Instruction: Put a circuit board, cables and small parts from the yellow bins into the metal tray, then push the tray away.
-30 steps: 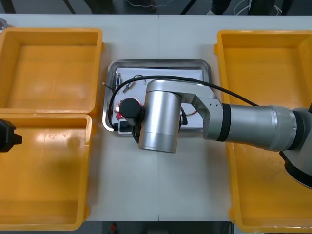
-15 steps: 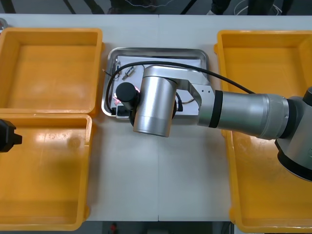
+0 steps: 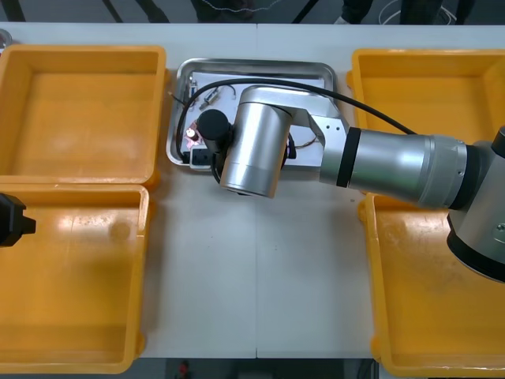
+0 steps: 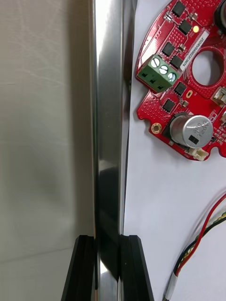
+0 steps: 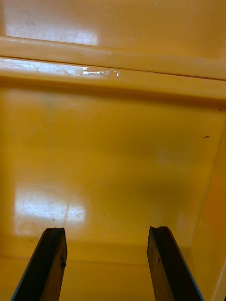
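Observation:
The metal tray [image 3: 256, 64], white inside, lies at the table's far middle between the yellow bins. My right gripper [image 4: 109, 265] is shut on the tray's near rim [image 4: 107, 141], one finger on each side of it. In the front view the right gripper [image 3: 201, 158] sits under the wrist at the middle of the tray's near rim. Inside the tray lie a round red circuit board [image 4: 181, 80], a red and yellow cable [image 4: 197, 249] and a small metal part [image 3: 209, 99]. My left gripper [image 5: 108, 263] hangs open over the near left yellow bin [image 3: 144, 260].
The far left yellow bin [image 3: 158, 110] and both right yellow bins [image 3: 357, 103] [image 3: 371, 300] show bare floors. The right arm reaches across from the right, over the gap between the right bins. Bare table lies between the tray and the front edge.
The right gripper has pushed the tray away from me, toward the table's far edge, keeping hold of its near rim. The left arm has not moved.

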Controlling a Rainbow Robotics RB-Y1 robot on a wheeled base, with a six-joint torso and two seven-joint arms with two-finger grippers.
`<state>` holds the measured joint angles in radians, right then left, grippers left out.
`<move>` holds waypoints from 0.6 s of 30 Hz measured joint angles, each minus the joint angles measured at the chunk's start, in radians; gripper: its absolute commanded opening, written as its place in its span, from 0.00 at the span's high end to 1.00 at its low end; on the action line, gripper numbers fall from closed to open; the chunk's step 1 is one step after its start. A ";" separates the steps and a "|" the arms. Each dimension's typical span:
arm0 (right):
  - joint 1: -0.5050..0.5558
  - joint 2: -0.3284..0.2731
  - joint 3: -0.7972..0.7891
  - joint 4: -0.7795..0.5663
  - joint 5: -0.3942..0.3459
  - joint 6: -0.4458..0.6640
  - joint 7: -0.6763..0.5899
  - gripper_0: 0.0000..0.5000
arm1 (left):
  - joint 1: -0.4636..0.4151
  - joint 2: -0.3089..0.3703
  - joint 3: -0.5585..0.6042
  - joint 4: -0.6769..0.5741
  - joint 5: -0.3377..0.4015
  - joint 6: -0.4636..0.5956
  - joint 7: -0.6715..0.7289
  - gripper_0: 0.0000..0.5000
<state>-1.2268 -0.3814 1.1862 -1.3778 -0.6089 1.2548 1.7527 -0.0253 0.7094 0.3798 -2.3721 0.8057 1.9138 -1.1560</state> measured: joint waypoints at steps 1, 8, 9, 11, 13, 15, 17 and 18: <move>-0.003 0.000 0.000 0.010 -0.004 -0.010 0.001 1.00 | 0.000 0.000 0.000 0.000 0.000 0.000 0.000 0.00; -0.026 0.001 0.000 0.072 -0.017 -0.069 0.033 1.00 | 0.000 0.000 0.000 0.000 0.000 0.000 0.000 0.00; -0.029 0.001 0.000 0.080 -0.017 -0.075 0.047 1.00 | 0.000 0.000 0.000 0.000 0.000 0.000 0.000 0.00; -0.035 0.001 0.000 0.094 -0.018 -0.084 0.066 1.00 | 0.000 0.000 0.000 0.000 0.000 0.000 0.000 0.00; -0.041 0.001 0.000 0.108 -0.018 -0.095 0.066 1.00 | 0.000 0.000 0.000 0.000 0.000 0.000 0.000 0.00; -0.048 0.001 0.000 0.117 -0.018 -0.107 0.067 1.00 | 0.000 0.000 0.000 0.000 0.000 0.000 0.000 0.00; -0.056 0.002 0.000 0.129 -0.023 -0.118 0.070 1.00 | 0.000 0.000 0.000 0.000 0.000 0.000 0.000 0.00; -0.060 0.002 0.000 0.135 -0.024 -0.123 0.075 1.00 | 0.000 0.000 0.000 0.000 0.000 0.000 0.000 0.00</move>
<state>-1.2863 -0.3795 1.1862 -1.2430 -0.6325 1.1320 1.8279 -0.0253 0.7094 0.3798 -2.3721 0.8058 1.9138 -1.1560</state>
